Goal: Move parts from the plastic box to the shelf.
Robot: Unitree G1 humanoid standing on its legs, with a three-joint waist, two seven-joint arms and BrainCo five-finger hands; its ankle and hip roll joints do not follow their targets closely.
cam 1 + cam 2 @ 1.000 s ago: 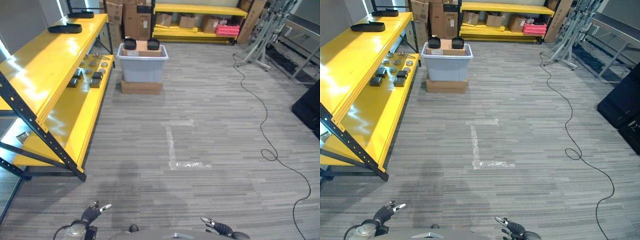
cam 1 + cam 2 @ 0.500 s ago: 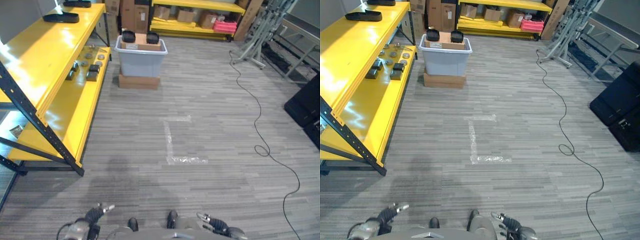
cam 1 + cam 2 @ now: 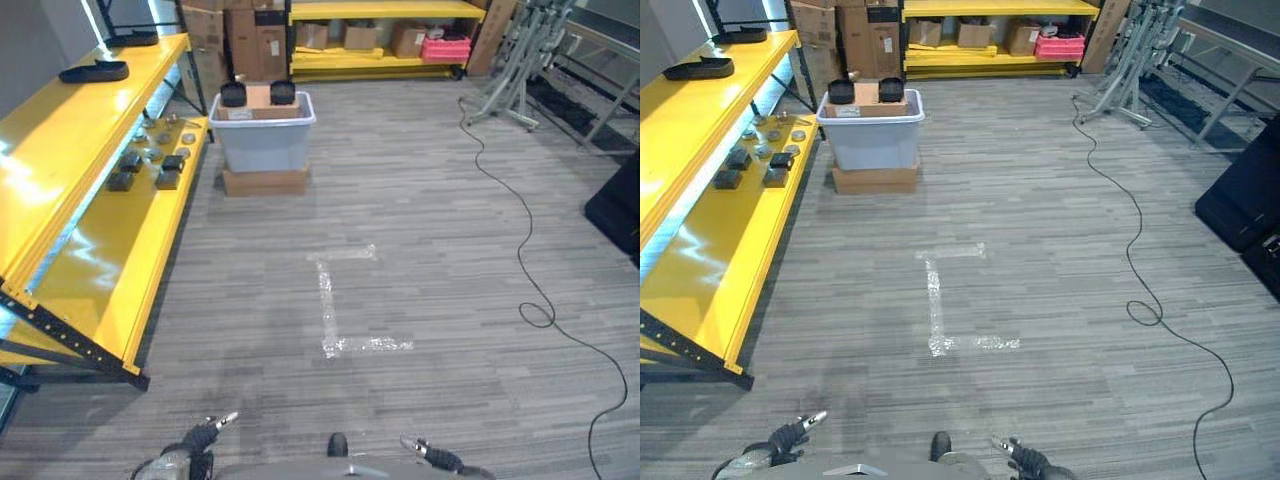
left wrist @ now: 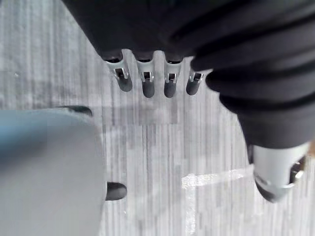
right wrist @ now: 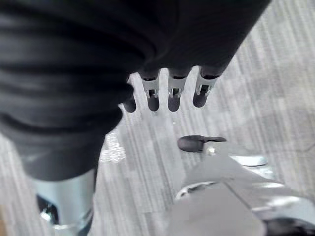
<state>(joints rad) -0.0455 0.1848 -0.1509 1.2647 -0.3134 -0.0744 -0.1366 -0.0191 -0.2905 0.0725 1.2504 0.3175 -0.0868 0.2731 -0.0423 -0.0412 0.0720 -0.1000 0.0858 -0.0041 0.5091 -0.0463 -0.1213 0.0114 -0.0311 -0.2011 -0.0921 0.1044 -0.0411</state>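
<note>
A grey plastic box [image 3: 262,143] stands far ahead on a flat cardboard box [image 3: 264,182], with two black parts [image 3: 233,94] and a brown carton showing above its rim. The yellow shelf [image 3: 95,250] runs along the left; several dark and round parts [image 3: 146,168] lie on its lower level, and flat black trays [image 3: 93,71] rest on its upper level. My left hand [image 3: 200,437] hangs low at the bottom edge, fingers [image 4: 144,82] straight and holding nothing. My right hand [image 3: 434,458] is low at the bottom right, fingers [image 5: 174,93] relaxed and empty.
White tape [image 3: 335,305] marks a C on the grey striped floor. A black cable [image 3: 530,250] snakes along the right. A yellow rack [image 3: 375,35] with cartons and a pink crate stands at the back, metal frames [image 3: 540,60] at the far right, a dark case [image 3: 618,205] at the right edge.
The whole picture has shifted: the camera has turned, so the box and shelf sit differently. Both hands stay low and empty.
</note>
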